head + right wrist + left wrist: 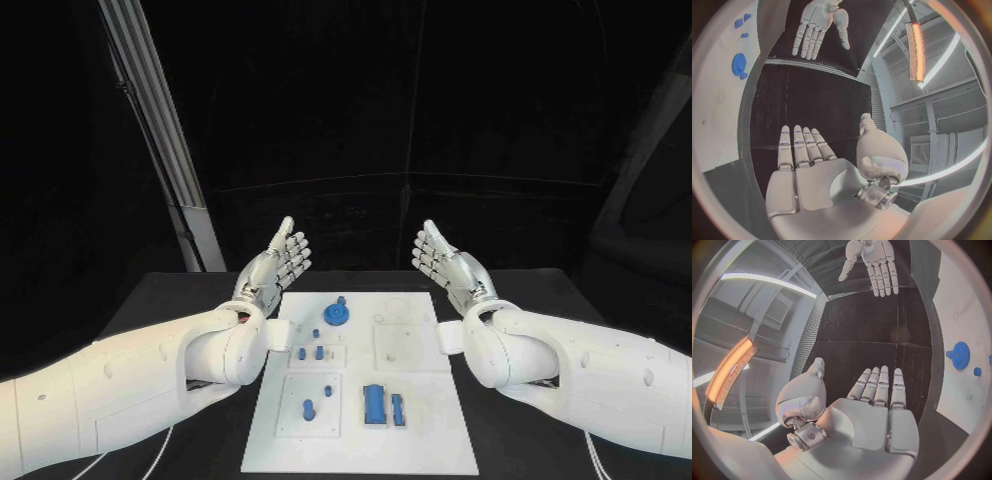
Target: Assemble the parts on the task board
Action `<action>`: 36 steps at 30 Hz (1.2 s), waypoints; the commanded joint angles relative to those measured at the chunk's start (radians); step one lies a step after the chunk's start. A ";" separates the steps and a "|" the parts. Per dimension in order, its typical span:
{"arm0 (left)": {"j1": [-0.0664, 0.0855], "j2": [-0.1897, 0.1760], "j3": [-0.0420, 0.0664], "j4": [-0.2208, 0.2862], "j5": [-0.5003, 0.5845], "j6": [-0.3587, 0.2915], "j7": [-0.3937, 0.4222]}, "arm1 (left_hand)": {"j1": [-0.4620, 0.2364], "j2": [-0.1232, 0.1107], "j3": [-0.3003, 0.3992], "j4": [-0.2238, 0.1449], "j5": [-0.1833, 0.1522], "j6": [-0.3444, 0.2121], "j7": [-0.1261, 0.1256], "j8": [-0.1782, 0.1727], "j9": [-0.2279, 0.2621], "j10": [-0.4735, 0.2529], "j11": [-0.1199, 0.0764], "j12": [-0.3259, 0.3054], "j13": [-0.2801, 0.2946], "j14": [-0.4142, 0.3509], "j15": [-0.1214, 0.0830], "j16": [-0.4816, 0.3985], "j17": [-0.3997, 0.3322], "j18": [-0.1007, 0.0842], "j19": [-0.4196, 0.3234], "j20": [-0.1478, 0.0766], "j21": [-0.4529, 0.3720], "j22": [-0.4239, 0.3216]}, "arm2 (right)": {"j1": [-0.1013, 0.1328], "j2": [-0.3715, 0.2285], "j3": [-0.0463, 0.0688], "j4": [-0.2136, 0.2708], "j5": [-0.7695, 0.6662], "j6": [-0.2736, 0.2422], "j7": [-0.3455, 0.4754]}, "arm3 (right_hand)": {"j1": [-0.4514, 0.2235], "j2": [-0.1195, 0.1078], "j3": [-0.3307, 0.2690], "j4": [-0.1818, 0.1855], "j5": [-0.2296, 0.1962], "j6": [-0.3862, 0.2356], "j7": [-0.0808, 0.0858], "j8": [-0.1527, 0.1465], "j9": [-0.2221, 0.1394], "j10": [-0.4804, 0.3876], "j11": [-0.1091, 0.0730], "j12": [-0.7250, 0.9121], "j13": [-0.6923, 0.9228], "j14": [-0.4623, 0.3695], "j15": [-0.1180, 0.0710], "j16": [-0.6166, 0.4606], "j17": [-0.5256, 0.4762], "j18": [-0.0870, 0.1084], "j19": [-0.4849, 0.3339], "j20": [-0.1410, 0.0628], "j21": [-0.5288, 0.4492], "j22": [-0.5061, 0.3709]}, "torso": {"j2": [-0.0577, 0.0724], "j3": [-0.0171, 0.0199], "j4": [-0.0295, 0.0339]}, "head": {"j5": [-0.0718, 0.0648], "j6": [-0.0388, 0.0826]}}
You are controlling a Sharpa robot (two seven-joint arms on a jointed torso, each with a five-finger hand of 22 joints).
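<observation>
Head view: white task board (433,440) flat mid-desk (173,300), carrying at least seven blue parts (375,402), counted as one gear-like disc (338,314) at the far end, four small pegs near it, one large block and slimmer pieces nearer. Flanked by left robot hand (277,262) and right robot hand (444,262), both raised beyond the far edge, fingers straight, palms facing, holding nothing. Likely parked clear so the board stays visible; fits either not yet assembled or paused.

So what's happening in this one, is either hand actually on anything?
Neither hand holds anything. The left hand and the right hand are raised with fingers straight and apart, palms facing each other, one on either side of the far end of the white task board. On the board lie the blue parts: a round gear-like piece near the far edge, several small pegs in the middle, and a larger block nearer the robot.
</observation>
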 commanded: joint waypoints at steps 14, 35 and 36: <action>-0.025 -0.012 0.036 0.067 -0.102 -0.259 0.001 | -0.280 0.000 -0.008 -0.003 -0.008 -0.199 -0.029 -0.008 -0.002 -0.200 -0.013 -0.055 -0.002 -0.204 -0.007 -0.095 -0.002 -0.060 -0.177 -0.073 -0.005 -0.095 | 0.008 -0.005 -0.005 0.020 0.077 -0.120 0.058 | -0.311 -0.002 0.075 -0.001 -0.037 -0.197 -0.037 -0.008 -0.002 -0.224 -0.012 -0.007 -0.002 -0.248 -0.003 -0.005 -0.004 -0.099 -0.209 -0.054 -0.056 -0.034 | 0.000 0.0004 0.0018 | 0.000 0.000; -0.025 -0.012 0.036 0.067 -0.102 -0.259 0.001 | -0.464 0.000 -0.008 -0.003 -0.008 -0.330 -0.029 -0.008 -0.002 -0.331 -0.013 -0.055 -0.002 -0.338 -0.007 -0.095 -0.002 -0.060 -0.294 -0.073 -0.005 -0.095 | 0.008 -0.005 -0.005 0.020 0.077 -0.120 0.058 | -0.520 -0.002 0.075 -0.001 -0.037 -0.328 -0.037 -0.008 -0.002 -0.374 -0.012 -0.007 -0.002 -0.413 -0.003 -0.005 -0.004 -0.099 -0.347 -0.054 -0.056 -0.034 | 0.000 0.0004 0.0018 | 0.000 0.000; -0.025 -0.012 0.036 0.067 -0.102 -0.259 0.001 | -0.464 0.000 -0.008 -0.003 -0.008 -0.330 -0.029 -0.008 -0.002 -0.331 -0.013 -0.055 -0.002 -0.338 -0.007 -0.095 -0.002 -0.060 -0.294 -0.073 -0.005 -0.095 | 0.008 -0.005 -0.005 0.020 0.077 -0.120 0.058 | -0.520 -0.002 0.075 -0.001 -0.037 -0.328 -0.037 -0.008 -0.002 -0.374 -0.012 -0.007 -0.002 -0.413 -0.003 -0.005 -0.004 -0.099 -0.347 -0.054 -0.056 -0.034 | 0.000 0.0004 0.0018 | 0.000 0.000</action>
